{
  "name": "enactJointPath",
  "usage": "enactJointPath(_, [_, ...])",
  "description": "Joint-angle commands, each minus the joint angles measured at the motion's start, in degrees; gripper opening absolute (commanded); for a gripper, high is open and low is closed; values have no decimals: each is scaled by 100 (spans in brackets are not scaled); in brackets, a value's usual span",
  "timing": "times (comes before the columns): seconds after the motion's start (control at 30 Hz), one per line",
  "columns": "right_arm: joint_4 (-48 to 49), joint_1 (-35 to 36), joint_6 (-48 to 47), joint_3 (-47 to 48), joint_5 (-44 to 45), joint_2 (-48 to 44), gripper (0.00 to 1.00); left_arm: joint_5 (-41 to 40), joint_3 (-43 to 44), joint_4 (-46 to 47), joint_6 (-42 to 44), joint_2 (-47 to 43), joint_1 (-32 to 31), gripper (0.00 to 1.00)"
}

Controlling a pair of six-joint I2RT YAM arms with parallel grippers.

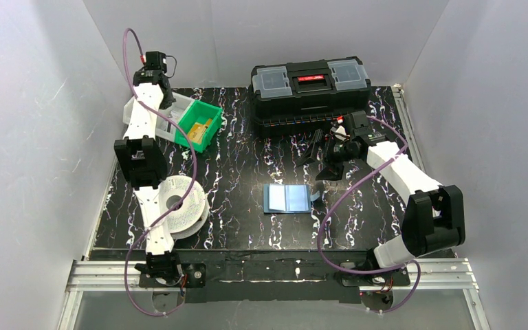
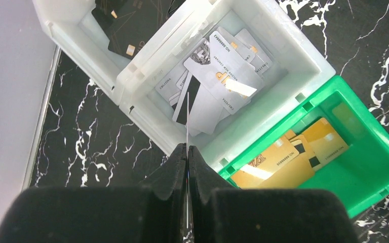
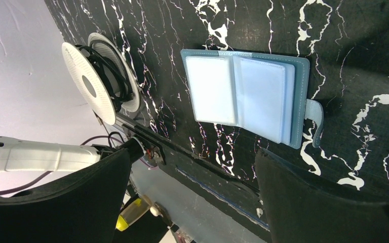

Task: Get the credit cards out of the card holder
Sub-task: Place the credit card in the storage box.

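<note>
Step in hand: depositing a card pulled from the holder.

Left jaws: clenched on one thin pale card, seen edge-on in my wrist view, standing upright out of the jaw tips. It hangs over the near wall of the white bin, which already holds a loose pile of grey cards. The green bin touches the white one at its 4 o'clock and holds gold cards.

Right jaws: released, spread wide, holding nothing. In the overhead view they hover at 1 o'clock of the card holder, just in front of the black toolbox.

The card holder lies open and flat at mid-bench, pale sleeves up, strap tab at its 3 o'clock. From the overhead view my left jaws are well apart from it, at its 10 o'clock. The sleeves look blank; I cannot tell whether any card is left inside.

Judgement: task late-stage, this card out but not yet let go.

Next move calls for: carry the card a little toward 12 o'clock so it clears the wall, then release over the grey pile, not the green bin. After that, inspect the sleeves with the right wrist camera.

Risk: the card could catch on the bin rim.
</note>
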Motion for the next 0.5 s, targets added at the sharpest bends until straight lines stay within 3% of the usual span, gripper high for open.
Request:
enactJointPath(0.0, [-198, -21, -127, 334, 86, 86, 98, -19, 292, 211, 382, 171, 5, 0])
enactJointPath(0.47, [-439, -12, -21, 643, 247, 420, 98, -233, 597, 557, 975, 759, -5, 0])
